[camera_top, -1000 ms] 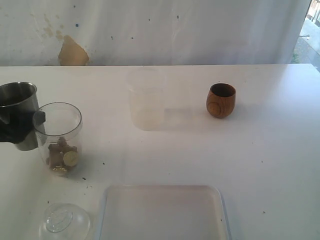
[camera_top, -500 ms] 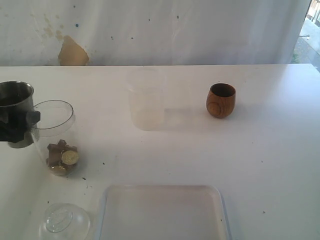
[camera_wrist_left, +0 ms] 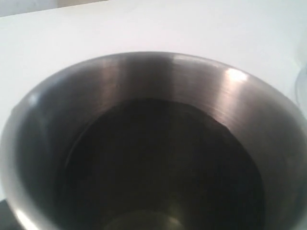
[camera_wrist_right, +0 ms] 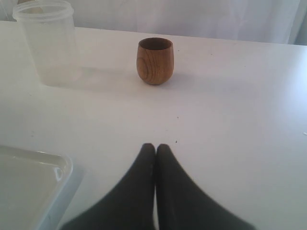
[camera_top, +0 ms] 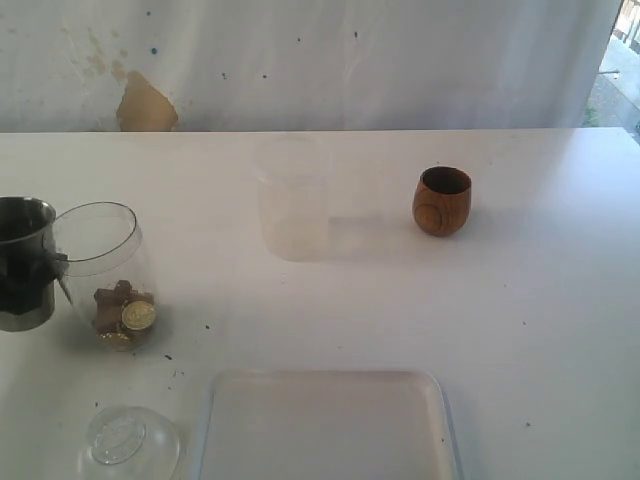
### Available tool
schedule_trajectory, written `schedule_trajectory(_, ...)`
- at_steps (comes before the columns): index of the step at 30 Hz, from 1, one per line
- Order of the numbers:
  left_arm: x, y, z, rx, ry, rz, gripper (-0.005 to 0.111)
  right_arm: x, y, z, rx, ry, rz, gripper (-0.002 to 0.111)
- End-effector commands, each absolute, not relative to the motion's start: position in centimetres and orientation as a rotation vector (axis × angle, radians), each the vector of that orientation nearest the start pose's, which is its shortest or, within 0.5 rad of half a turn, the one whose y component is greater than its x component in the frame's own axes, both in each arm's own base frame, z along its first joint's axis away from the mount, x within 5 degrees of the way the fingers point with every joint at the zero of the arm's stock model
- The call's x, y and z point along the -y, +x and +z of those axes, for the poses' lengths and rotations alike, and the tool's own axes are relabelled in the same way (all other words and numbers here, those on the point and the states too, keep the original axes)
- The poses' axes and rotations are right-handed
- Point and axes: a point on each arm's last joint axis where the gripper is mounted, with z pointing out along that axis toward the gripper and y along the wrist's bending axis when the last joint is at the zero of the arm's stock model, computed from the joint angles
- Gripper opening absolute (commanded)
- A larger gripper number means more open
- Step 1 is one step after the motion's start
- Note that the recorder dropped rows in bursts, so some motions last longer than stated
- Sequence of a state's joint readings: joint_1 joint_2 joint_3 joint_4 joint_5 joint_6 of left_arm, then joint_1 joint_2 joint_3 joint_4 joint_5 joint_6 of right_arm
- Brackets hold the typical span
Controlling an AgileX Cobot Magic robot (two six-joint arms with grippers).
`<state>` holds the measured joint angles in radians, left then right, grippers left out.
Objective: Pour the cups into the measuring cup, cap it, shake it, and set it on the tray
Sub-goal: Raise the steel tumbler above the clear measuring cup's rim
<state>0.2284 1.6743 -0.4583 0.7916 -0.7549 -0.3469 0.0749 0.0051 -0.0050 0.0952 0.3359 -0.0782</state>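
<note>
At the far left, the steel tumbler (camera_top: 22, 262) stands upright with my left gripper (camera_top: 30, 272) shut on it. Its dark inside (camera_wrist_left: 158, 158) fills the left wrist view and hides the fingers. The clear measuring cup (camera_top: 103, 272) leans against the tumbler with its rim tipped towards it, and holds coins and brown bits at the bottom. The brown wooden cup (camera_top: 441, 200) (camera_wrist_right: 154, 61) stands alone at the right back. My right gripper (camera_wrist_right: 155, 146) is shut on nothing, well above the table in front of the wooden cup. The white tray (camera_top: 325, 425) lies at the front.
A frosted translucent cup (camera_top: 292, 200) (camera_wrist_right: 48, 40) stands at the back middle. A clear domed lid (camera_top: 130, 445) lies at the front left beside the tray. A tray corner (camera_wrist_right: 29, 187) shows beside my right gripper. A white curtain hangs behind the table.
The tumbler has come down and to the left in my left gripper. The measuring cup has shifted left and tipped towards it. The right side has not changed.
</note>
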Motion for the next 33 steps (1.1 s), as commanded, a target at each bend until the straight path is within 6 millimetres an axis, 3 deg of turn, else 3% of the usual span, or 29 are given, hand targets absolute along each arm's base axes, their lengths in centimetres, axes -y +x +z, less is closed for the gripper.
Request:
schedule_trajectory(1, -1.1, 26.0, 14.1, -1.935, 0.312, -0.279, 0.0, -0.7, 5.3, 18.3, -1.817, -0.072, 0.088, 0.0)
schedule_trajectory(14, -0.6, 25.8, 11.5, -1.868, 0.313, -0.351, 0.0, -0.7, 5.3, 18.3, -1.817, -0.072, 0.088, 0.0)
schedule_trajectory(24, -0.2, 26.0, 11.5, -1.804, 0.352, -0.384, 0.0, -0.7, 5.3, 18.3, -1.817, -0.072, 0.088, 0.0)
schedule_trajectory(33, 1.5, 26.2, 11.7, -1.778, 0.379, -0.429, 0.0, -0.7, 5.3, 18.3, -1.817, -0.072, 0.088, 0.0)
